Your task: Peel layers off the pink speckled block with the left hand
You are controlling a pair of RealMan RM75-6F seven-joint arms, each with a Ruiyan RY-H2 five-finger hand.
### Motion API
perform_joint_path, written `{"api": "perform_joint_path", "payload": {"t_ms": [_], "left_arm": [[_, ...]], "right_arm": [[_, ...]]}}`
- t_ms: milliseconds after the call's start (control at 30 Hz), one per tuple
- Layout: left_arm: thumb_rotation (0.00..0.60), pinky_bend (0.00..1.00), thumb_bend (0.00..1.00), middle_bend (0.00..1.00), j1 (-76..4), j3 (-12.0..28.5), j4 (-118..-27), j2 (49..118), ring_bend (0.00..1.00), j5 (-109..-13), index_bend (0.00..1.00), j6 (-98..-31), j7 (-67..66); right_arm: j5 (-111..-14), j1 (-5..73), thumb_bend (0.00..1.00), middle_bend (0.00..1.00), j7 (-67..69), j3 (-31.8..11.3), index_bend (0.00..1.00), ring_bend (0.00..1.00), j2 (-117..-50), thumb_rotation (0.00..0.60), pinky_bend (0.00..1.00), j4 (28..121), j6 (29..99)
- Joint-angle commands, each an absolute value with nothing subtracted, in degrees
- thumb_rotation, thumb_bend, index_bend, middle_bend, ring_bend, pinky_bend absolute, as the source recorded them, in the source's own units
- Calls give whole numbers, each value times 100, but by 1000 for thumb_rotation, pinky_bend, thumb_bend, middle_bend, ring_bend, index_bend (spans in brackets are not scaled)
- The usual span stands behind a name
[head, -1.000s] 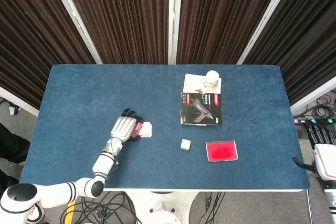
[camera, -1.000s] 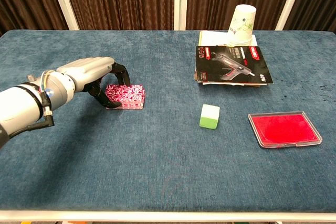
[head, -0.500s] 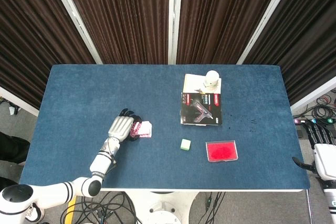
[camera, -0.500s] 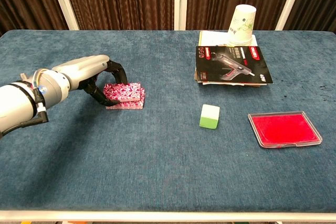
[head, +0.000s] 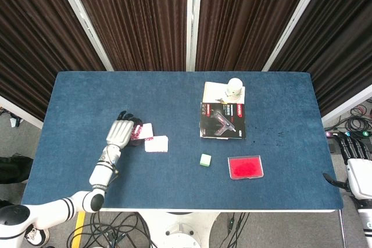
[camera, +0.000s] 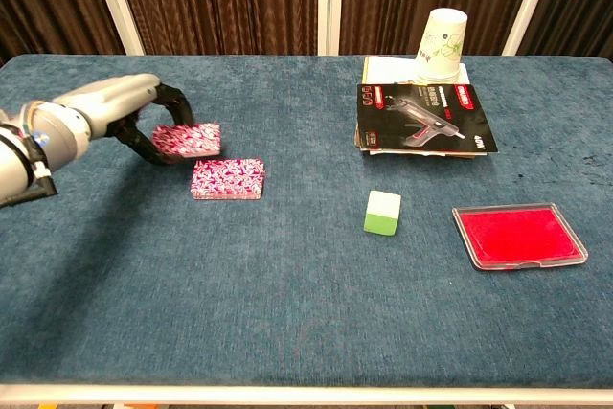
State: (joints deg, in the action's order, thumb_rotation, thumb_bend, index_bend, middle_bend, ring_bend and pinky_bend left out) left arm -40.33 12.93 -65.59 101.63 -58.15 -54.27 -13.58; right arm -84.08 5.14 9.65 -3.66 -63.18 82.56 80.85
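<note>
Left hand [camera: 144, 122] pinches thin pink speckled slab [camera: 188, 139], lifted clear of remaining pink speckled block [camera: 227, 179] on blue felt table [camera: 306, 294]. One layer off; further layers remain, judging by block thickness. Right hand [head: 359, 158] off-table, state indeterminate.

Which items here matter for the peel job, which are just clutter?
In play:
left hand
peeled pink speckled layer, held by that hand
pink speckled block

Clutter:
green-and-white cube
red tray
glue gun box
paper cup
</note>
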Motion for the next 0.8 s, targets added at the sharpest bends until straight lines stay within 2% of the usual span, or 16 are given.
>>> {"api": "perform_joint_path", "payload": {"t_ms": [33, 567, 800], "left_arm": [[600, 37, 310, 416, -4026, 1387, -6083, 10181, 148, -5798, 367, -5332, -1119], [600, 37, 310, 412, -3994, 1376, -4914, 10560, 148, -6043, 362, -5040, -459], [600, 38, 232, 307, -3991, 1378, -4895, 10529, 138, -6135, 252, -4879, -271]], "right_arm": [[-8440, 515, 59, 0, 953, -351, 0, 0, -6308, 600, 0, 8265, 8093], [-8425, 512, 63, 0, 865, -359, 0, 0, -6300, 600, 0, 8335, 8109], [-8405, 506, 63, 0, 885, -368, 0, 0, -6317, 600, 0, 8303, 8112]]}}
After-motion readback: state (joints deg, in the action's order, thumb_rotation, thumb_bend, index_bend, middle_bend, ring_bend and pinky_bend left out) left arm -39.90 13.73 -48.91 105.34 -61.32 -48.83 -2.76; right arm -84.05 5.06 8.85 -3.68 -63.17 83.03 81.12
